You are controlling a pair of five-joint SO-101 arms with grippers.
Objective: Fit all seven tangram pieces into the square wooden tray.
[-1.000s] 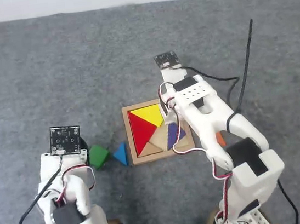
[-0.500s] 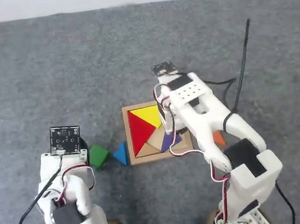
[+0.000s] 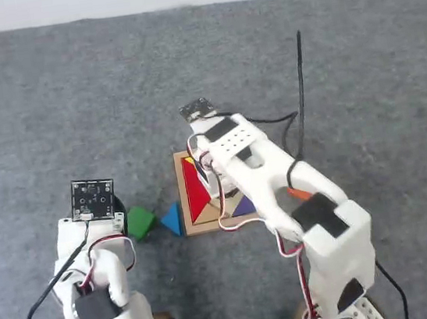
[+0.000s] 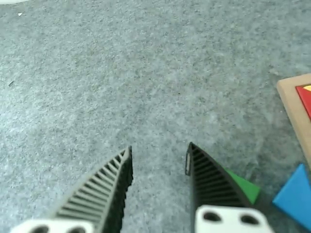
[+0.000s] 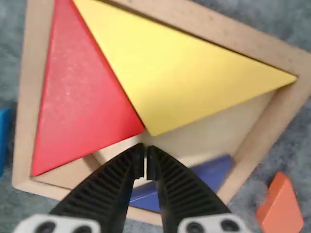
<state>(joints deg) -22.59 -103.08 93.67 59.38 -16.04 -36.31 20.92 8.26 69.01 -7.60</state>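
My right hand (image 5: 146, 158) is hanging low over the tray (image 5: 24, 97), fingers pressed together with nothing between them. The tips are pointing at the spot where the red triangle (image 5: 82, 102) is meeting the yellow triangle (image 5: 165, 73). Both are lying flat in the tray, edge to edge. The purple piece (image 5: 194, 174) is lying in the tray too, along the rim just past my fingers. The orange piece (image 5: 277, 204) is sitting outside on the bench (image 3: 71, 92), near a tray corner.

Since a second ago my right arm has been swinging across the tray, from the purple side over toward the red side.

My left hand (image 4: 159, 155) is keeping still above bare bench, fingers spread apart. The green piece (image 4: 243, 187) is peeking out beside one finger, with the blue triangle (image 4: 294, 196) just beside it, toward the tray.
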